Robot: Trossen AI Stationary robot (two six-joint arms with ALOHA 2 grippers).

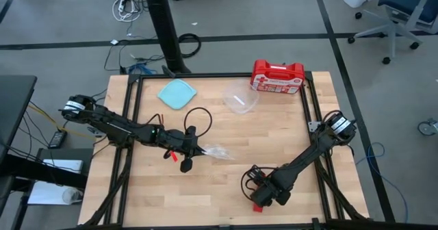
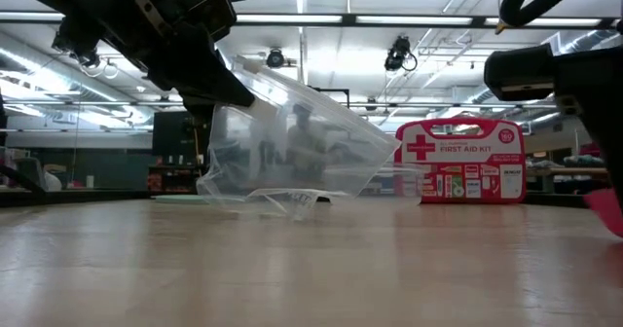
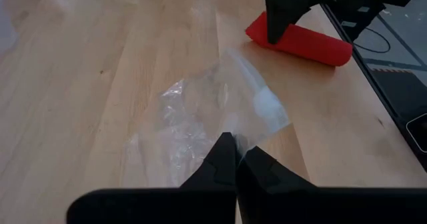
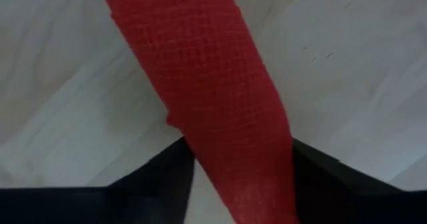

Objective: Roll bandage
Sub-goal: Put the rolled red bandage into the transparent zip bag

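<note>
Right gripper [image 1: 263, 197], high view: low at the table's near edge over the bandage [image 1: 258, 207]. Its wrist view: bandage [image 4: 220, 117] runs lengthwise between the parted fingers, grip uncertain. Left wrist view: left gripper [image 3: 237, 159] pinches a clear bag [image 3: 200, 127]; bandage [image 3: 300, 43] well beyond, right arm over it.

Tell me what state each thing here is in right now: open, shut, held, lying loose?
Bandage: rolled up, lying on the table between the right gripper's fingers.
Right gripper: open around the bandage, at the near table edge.
Left gripper: shut on the plastic bag.
Plastic bag: clear, pinched at one edge, lifted off the table there.
First-aid case: closed, at the far edge.
Clear bowl: untouched.
Blue lid: lying flat.
</note>
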